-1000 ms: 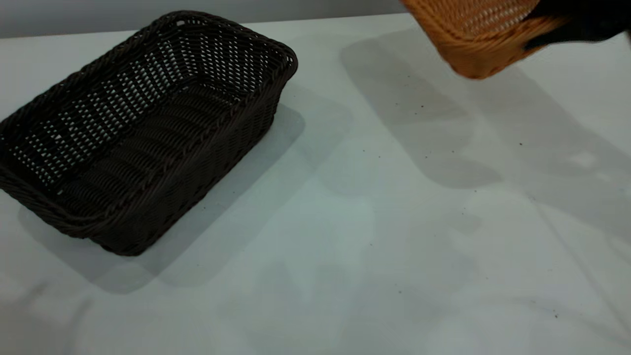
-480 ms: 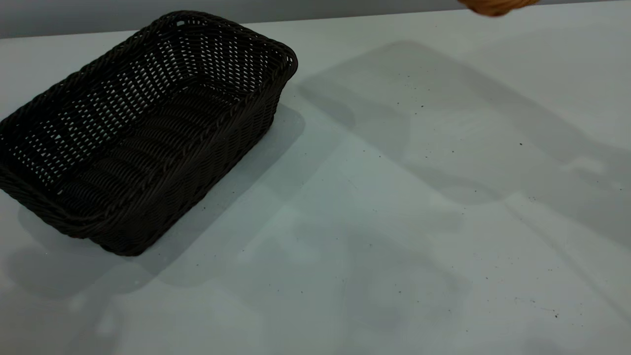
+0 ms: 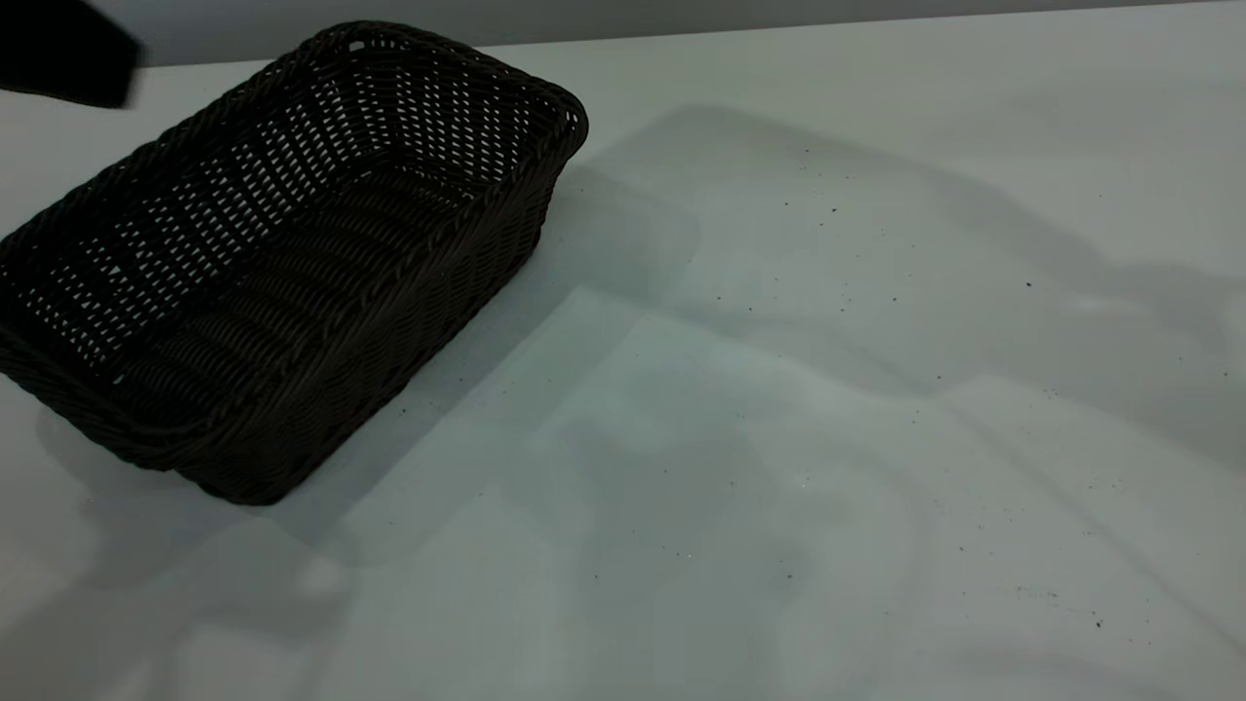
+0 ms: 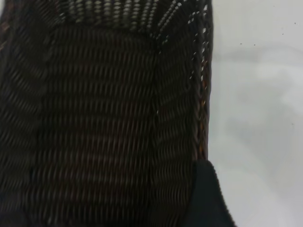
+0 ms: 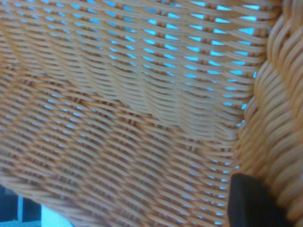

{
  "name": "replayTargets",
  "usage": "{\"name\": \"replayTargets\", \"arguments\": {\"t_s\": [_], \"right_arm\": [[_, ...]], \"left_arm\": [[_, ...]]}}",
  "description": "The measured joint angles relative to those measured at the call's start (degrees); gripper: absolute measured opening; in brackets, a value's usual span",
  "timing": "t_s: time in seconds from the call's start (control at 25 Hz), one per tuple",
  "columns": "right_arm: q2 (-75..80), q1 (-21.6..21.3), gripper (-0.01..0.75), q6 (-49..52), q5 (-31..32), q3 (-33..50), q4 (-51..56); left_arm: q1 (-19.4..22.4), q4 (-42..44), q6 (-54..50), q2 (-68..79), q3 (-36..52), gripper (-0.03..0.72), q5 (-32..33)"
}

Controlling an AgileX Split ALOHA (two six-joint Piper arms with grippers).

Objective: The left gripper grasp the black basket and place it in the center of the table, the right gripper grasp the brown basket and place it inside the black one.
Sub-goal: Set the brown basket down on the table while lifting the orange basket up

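Note:
The black basket (image 3: pixel 282 253) stands on the table (image 3: pixel 779 438) at the left, its open side up and nothing in it. My left gripper's arm (image 3: pixel 58 54) shows as a dark shape at the far left, beyond the basket's far corner. In the left wrist view the black basket's inside (image 4: pixel 99 118) fills most of the frame, and a black part of the left gripper (image 4: pixel 206 198) lies over its long wall. The brown basket (image 5: pixel 118 118) fills the right wrist view, where my right gripper's finger (image 5: pixel 251 203) sits against its braided rim (image 5: pixel 279 109). The brown basket and the right gripper are out of the exterior view.
Broad soft shadows lie across the table's middle and right. Small dark specks (image 3: pixel 1028 284) dot the surface. The table's far edge (image 3: pixel 779 31) runs along the top of the exterior view.
The brown basket, held by the right gripper, has risen out of the exterior view at the top right. The left arm has come into view at the top left. The black basket has not moved.

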Motion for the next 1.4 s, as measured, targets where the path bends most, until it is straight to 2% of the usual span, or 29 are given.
{"name": "replayTargets", "arguments": {"t_s": [0.24, 0.4, 0.76, 0.88, 1.04, 1.16, 1.32, 1.4], "right_arm": [[0.05, 0.0, 0.108, -0.01, -0.9, -0.22, -0.82], [0.05, 0.0, 0.108, -0.19, 0.34, -0.25, -1.75], [0.05, 0.0, 0.108, -1.47, 0.94, -0.25, -1.69], [0.05, 0.0, 0.108, -1.47, 0.94, -0.25, -1.49], [0.05, 0.0, 0.108, -1.69, 0.99, -0.25, -1.49], [0.05, 0.0, 0.108, -1.8, 0.99, -0.25, -1.49], [0.05, 0.0, 0.108, -2.08, 1.29, -0.25, -1.49], [0.05, 0.0, 0.108, -3.21, 2.24, -0.66, -1.69]], "left_arm": [[-9.71, 0.0, -0.25, 10.62, 0.0, 0.418, -11.48], [-13.89, 0.0, -0.25, 18.65, 0.0, 0.418, -19.97], [-18.07, -1.44, -1.13, 32.72, -0.05, 0.418, -35.64], [-18.4, -2.03, -1.73, 34.74, -0.05, 0.418, -38.73], [-18.55, -1.85, -1.73, 37.29, -0.05, 0.411, -39.3], [-18.55, -0.79, -1.36, 38.4, -0.05, 0.351, -38.99], [-18.55, -0.09, 0.37, 38.4, -0.05, 0.135, -38.75], [-18.55, 1.92, 2.54, 38.28, -0.05, 0.111, -37.35]]}}
